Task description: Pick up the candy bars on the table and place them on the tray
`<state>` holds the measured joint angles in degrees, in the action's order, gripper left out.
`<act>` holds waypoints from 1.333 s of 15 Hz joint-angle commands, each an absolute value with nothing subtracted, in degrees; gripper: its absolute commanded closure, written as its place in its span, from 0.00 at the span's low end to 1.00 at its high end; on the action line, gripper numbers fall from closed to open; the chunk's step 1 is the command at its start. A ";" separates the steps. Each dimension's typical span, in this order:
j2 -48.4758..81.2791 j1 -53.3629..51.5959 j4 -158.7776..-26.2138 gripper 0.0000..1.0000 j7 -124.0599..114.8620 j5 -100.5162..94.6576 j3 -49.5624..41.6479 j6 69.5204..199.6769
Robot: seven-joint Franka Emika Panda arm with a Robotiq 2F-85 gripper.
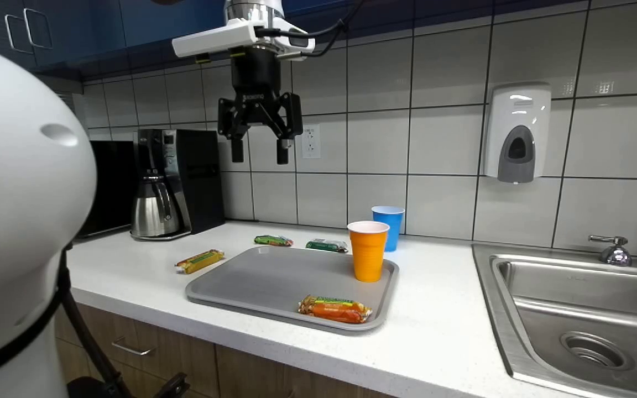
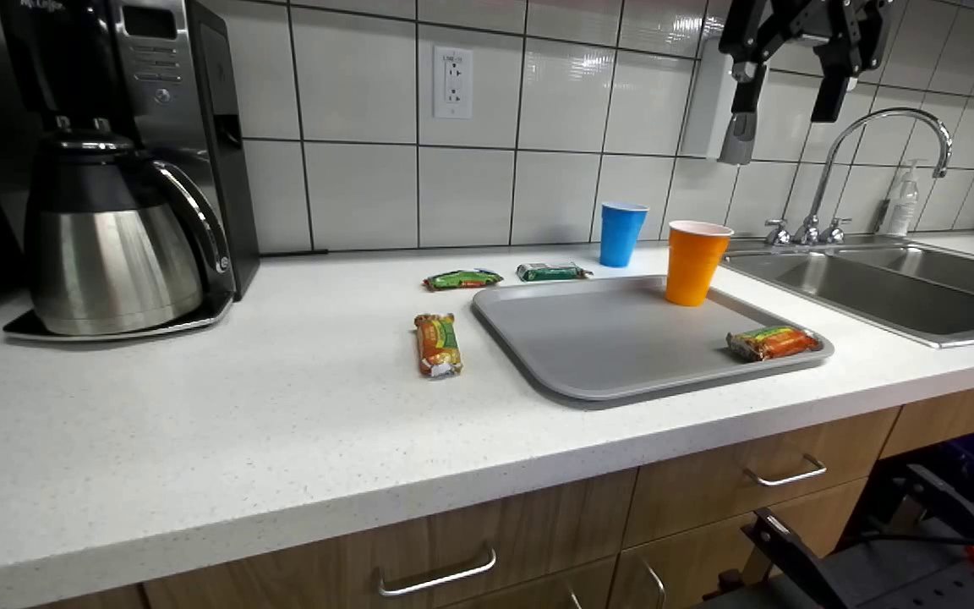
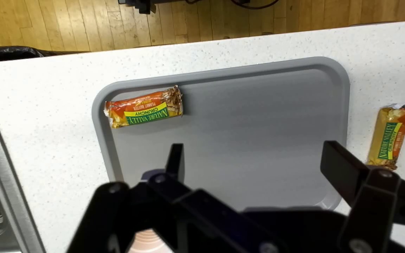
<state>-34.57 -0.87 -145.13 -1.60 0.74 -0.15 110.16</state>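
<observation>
Spread claw (image 1: 260,159) well above tray (image 1: 280,279), apparently within edges.

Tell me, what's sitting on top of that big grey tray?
An orange cup stands and an orange-red wrapped bar lies on the grey tray. What is directly beneath them is covered and cannot be seen.

Tbl (image 2: 242,414) w/ tray (image 2: 597,338), bars (image 2: 438,345), cup (image 2: 621,235)

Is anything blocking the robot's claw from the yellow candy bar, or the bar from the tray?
Nothing visible stands between the open gripper and the yellow candy bar. To reach the tray, the bar should have only the low rim to cross; the orange cup stands on the tray's opposite end.
</observation>
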 commanded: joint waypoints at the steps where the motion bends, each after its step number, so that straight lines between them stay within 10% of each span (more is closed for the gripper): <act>1: -34.55 -0.58 -145.03 0.00 -1.45 0.87 0.09 110.02; 20: -29.03 -0.52 -149.57 0.00 -3.29 -1.41 2.13 119.82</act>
